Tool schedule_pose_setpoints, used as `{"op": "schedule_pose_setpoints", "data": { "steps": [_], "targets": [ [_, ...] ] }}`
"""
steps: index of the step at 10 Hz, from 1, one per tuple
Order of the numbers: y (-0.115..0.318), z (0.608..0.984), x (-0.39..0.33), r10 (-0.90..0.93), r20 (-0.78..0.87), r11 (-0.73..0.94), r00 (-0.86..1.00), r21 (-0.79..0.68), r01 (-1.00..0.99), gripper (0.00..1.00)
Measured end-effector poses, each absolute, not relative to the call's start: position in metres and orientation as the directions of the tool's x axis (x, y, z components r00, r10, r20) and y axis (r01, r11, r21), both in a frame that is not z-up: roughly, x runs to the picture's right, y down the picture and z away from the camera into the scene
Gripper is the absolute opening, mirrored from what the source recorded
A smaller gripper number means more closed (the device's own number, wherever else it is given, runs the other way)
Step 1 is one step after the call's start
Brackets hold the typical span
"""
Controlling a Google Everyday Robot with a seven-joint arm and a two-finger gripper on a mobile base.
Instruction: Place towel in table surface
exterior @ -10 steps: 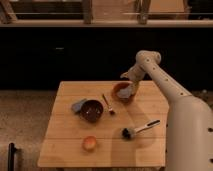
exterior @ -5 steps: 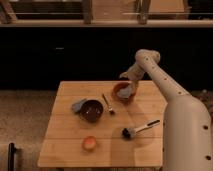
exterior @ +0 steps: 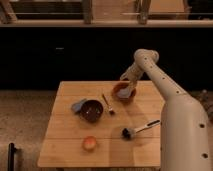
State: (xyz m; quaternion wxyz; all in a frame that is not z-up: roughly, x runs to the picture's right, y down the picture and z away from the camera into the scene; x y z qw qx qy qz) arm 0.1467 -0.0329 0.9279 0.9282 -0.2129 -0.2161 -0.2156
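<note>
A blue-grey cloth (exterior: 78,105) that looks like the towel lies on the wooden table (exterior: 65,140), touching the left side of a dark bowl (exterior: 92,110). My gripper (exterior: 126,90) hangs at the end of the white arm (exterior: 150,70), down in or just over a reddish-brown bowl (exterior: 123,93) at the table's back right. A pale greyish patch shows at the gripper inside that bowl; I cannot tell what it is.
An orange fruit (exterior: 89,144) lies near the front edge. A black-headed brush with a white handle (exterior: 140,129) lies at the front right. A thin utensil (exterior: 107,103) lies between the two bowls. My white body (exterior: 185,135) stands at the table's right side.
The gripper has stayed at the reddish-brown bowl. Everything on the table stays where it was.
</note>
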Motion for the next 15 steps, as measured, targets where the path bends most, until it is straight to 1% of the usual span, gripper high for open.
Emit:
{"op": "schedule_pose_setpoints", "data": {
  "steps": [3,4,5,6,8,9,10,12,15],
  "targets": [
    [-0.028,0.933,0.145,-0.304,0.500,0.809,0.811,-0.314,0.497,0.64],
    [-0.025,0.936,0.145,-0.301,0.503,0.806,0.811,-0.321,0.498,0.61],
    [-0.024,0.938,0.145,-0.297,0.505,0.804,0.810,-0.326,0.498,0.54],
    [-0.020,0.941,0.144,-0.294,0.508,0.800,0.810,-0.333,0.499,0.50],
    [-0.016,0.946,0.144,-0.287,0.511,0.795,0.810,-0.344,0.499,0.58],
    [-0.013,0.948,0.144,-0.282,0.513,0.794,0.811,-0.350,0.498,0.60],
    [-0.010,0.950,0.144,-0.277,0.515,0.791,0.811,-0.357,0.497,0.60],
    [-0.004,0.955,0.145,-0.266,0.518,0.786,0.813,-0.371,0.494,0.66],
    [0.003,0.961,0.145,-0.251,0.522,0.782,0.815,-0.387,0.489,0.66]
  ]
}}
